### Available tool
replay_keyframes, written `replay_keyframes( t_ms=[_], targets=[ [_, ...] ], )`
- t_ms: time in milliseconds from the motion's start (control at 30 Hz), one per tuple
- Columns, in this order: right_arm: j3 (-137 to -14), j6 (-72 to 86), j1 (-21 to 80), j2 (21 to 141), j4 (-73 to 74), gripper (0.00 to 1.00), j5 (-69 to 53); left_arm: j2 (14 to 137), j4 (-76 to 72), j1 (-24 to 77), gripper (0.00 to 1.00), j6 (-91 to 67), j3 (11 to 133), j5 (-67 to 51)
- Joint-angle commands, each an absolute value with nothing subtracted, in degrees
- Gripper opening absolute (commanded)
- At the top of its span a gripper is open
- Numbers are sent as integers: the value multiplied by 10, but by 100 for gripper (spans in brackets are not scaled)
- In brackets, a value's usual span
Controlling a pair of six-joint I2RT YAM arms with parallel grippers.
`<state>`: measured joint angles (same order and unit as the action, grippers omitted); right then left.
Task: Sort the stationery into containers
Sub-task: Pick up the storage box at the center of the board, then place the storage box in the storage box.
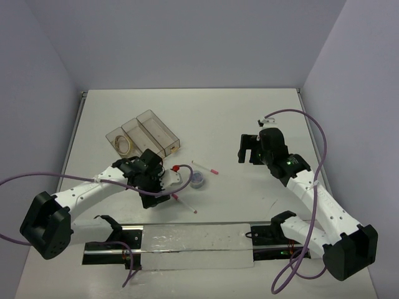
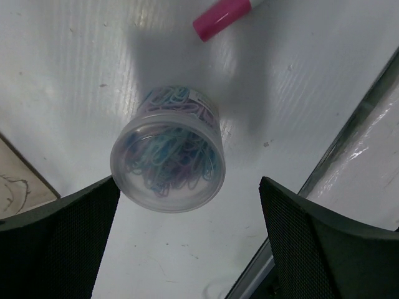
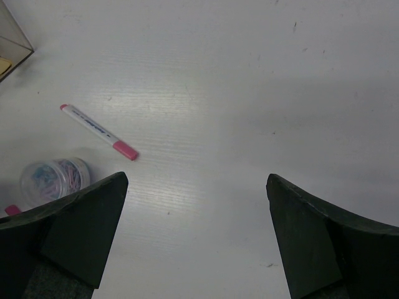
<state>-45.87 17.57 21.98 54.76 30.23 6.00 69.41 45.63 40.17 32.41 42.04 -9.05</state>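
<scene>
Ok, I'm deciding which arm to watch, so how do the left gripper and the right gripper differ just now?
The left gripper has a clear tub of paper clips beyond its open jaws; the right gripper has only bare table between its own. The left gripper is close beside the bins; the right gripper stands apart on the table's right side. Both are open.

Overhead view of a white table [image 1: 206,118]: three joined clear brownish bins [image 1: 146,132] left of centre – a tan tape ring [image 1: 123,145] in the leftmost – the left gripper [image 1: 163,182] low beside them, a small clear tub [image 1: 198,180] between a red-capped pen [image 1: 204,167] and a second pen [image 1: 184,204], the right gripper [image 1: 249,152] well apart.
</scene>
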Motion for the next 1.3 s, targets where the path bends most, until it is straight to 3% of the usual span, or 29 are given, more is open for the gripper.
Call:
replay_keyframes(
  t_ms=[0, 133, 200, 300, 433, 500, 533, 600, 667, 833, 967, 1133, 1267],
  targets=[
    [-471, 181, 223, 546, 304, 100, 66, 702, 403, 405, 99, 332, 416, -73],
    [-468, 181, 223, 545, 302, 100, 66, 717, 365, 404, 99, 323, 401, -52],
    [-468, 179, 223, 544, 304, 100, 67, 721, 354, 405, 92, 323, 393, -50],
    [-468, 177, 223, 541, 306, 100, 71, 726, 354, 405, 68, 323, 390, -58],
    [-470, 176, 223, 540, 308, 100, 74, 731, 366, 404, 51, 329, 388, -61],
    [-471, 176, 223, 538, 308, 100, 74, 731, 374, 403, 35, 330, 390, -63],
    [-471, 177, 223, 538, 308, 100, 74, 729, 376, 403, 32, 328, 395, -66],
    [-471, 178, 223, 539, 305, 100, 73, 724, 387, 403, 8, 318, 411, -78],
    [-472, 178, 223, 541, 304, 100, 71, 721, 399, 403, 0, 291, 442, -86],
    [-473, 178, 223, 555, 299, 100, 66, 735, 453, 391, 0, 203, 638, -117],
    [-474, 177, 223, 559, 297, 100, 65, 779, 470, 341, 0, 169, 760, -70],
    [-469, 178, 223, 557, 292, 100, 63, 942, 505, 147, 0, 145, 921, -23],
    [-473, 175, 223, 556, 298, 100, 66, 999, 467, 86, 0, 125, 947, 15]
  ],
)
